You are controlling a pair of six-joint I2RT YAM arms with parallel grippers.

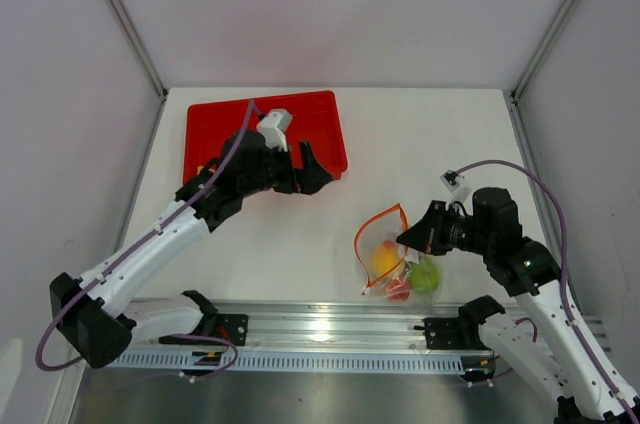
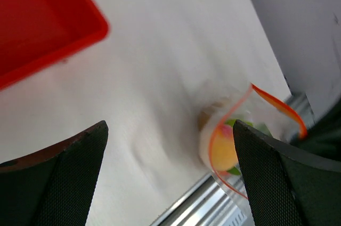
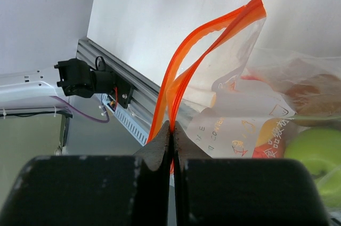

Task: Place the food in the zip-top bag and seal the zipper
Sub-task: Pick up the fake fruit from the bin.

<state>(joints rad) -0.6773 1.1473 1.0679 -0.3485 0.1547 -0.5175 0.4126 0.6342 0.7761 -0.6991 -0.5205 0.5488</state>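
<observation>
The clear zip-top bag (image 1: pixel 392 264) lies near the table's front edge with the food inside: a green apple (image 1: pixel 425 276), an orange-yellow peach (image 1: pixel 384 259) and a red fruit (image 1: pixel 397 290). Its orange-red zipper (image 1: pixel 378 219) stands up in an open loop. My right gripper (image 1: pixel 409 238) is shut on the zipper strip (image 3: pixel 173 103) partway along one side of the mouth. In the right wrist view the apple (image 3: pixel 314 154) shows through the plastic. My left gripper (image 1: pixel 305 172) is open and empty, over the table beside the red tray, apart from the bag (image 2: pixel 240 140).
A red tray (image 1: pixel 265 134) sits at the back left, partly under my left arm. An aluminium rail (image 1: pixel 330 329) runs along the front edge, just below the bag. Walls close the table on three sides.
</observation>
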